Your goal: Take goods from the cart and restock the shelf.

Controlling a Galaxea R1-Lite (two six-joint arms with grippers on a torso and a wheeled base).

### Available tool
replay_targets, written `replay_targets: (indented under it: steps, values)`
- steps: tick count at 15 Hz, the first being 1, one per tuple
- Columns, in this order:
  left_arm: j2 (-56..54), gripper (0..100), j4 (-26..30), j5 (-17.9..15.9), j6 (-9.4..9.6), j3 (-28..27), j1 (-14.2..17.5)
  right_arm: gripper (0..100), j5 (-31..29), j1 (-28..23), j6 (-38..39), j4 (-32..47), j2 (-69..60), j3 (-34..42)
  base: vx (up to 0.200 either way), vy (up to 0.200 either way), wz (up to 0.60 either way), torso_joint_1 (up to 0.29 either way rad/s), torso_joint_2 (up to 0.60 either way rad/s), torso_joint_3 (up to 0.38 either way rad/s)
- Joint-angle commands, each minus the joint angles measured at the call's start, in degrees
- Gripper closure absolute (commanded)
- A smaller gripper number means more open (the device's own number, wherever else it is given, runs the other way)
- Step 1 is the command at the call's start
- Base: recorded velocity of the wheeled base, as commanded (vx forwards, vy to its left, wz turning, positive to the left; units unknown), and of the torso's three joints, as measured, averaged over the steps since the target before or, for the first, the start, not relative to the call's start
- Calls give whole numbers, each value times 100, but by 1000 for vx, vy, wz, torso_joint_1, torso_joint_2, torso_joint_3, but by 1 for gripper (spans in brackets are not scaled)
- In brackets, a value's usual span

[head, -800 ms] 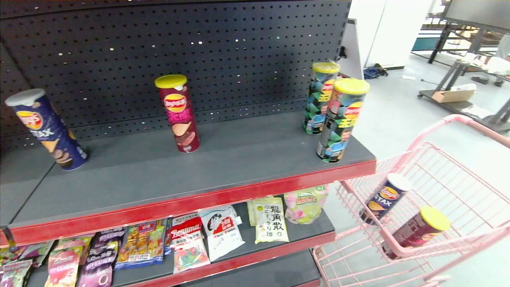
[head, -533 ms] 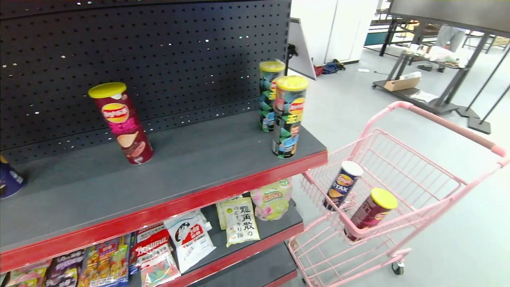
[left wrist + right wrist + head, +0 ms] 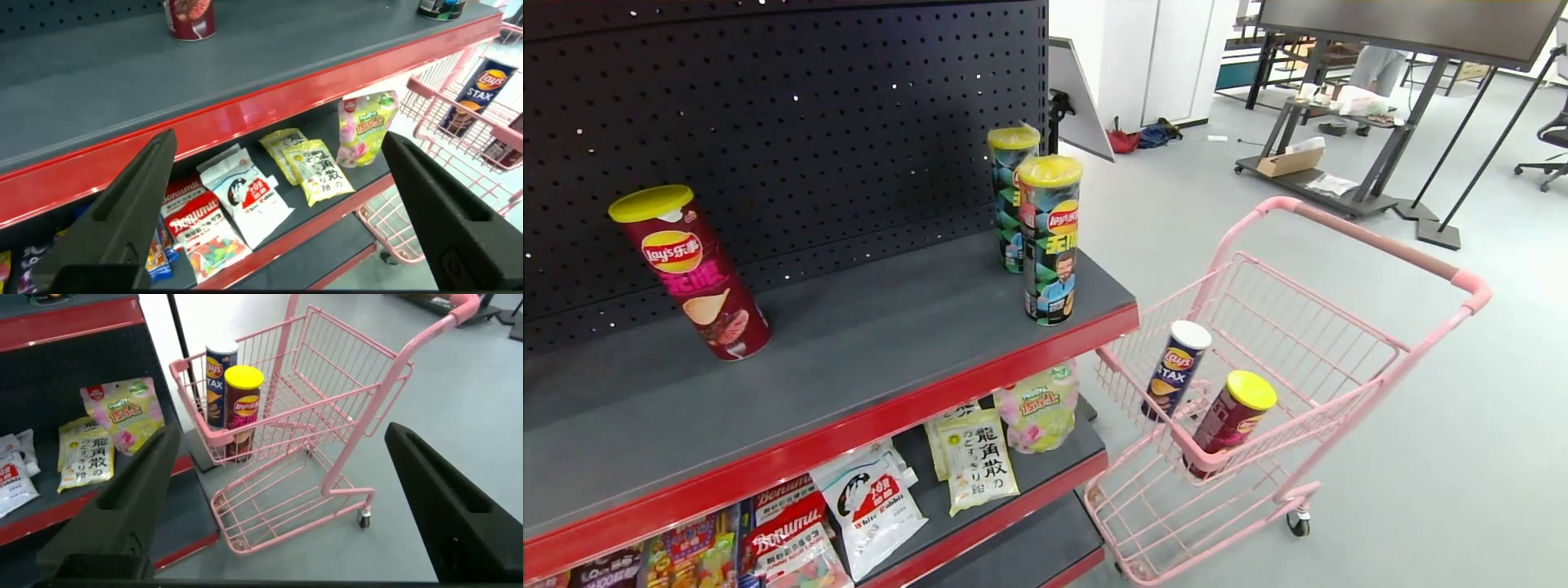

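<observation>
Firstly, left gripper (image 3: 279,139): jaws wide open, holding nothing, facing the snack bags (image 3: 245,196).
shelf (image 3: 874,327): red can (image 3: 690,273) at left, two green cans (image 3: 1049,241) at right end.
cart (image 3: 1339,237): right of shelf, holds blue can (image 3: 1176,367) and second red can (image 3: 1232,412), both leaning.
right gripper (image 3: 282,429): jaws wide open, facing the cart.

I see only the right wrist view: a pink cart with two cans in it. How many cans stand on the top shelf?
Observer: Three. There is a maroon can and, at the end by the cart, a patterned can with its twin behind it.
Operator: Is there free room between them?
Observer: Yes, the shelf is bare between the maroon can and the pair.
Operator: Is the left gripper open?
Observer: Yes, the left gripper is open and holds nothing.
</observation>
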Motion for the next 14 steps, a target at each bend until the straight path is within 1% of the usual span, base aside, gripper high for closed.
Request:
replay_targets:
  steps: [1, 10, 14]
  values:
    - [-2, 0, 0, 5, -1, 0, 2, 0, 1, 1, -4, 2, 2, 1, 0, 0, 0, 0, 0, 0]
    - [-2, 0, 0, -3, 7, 0, 2, 0, -8, 1, -4, -7, 2, 1, 0, 0, 0, 0, 0, 0]
    - [-2, 0, 0, 5, -1, 0, 2, 0, -8, 1, 5, 2, 2, 1, 0, -200, 0, -2, 1, 4]
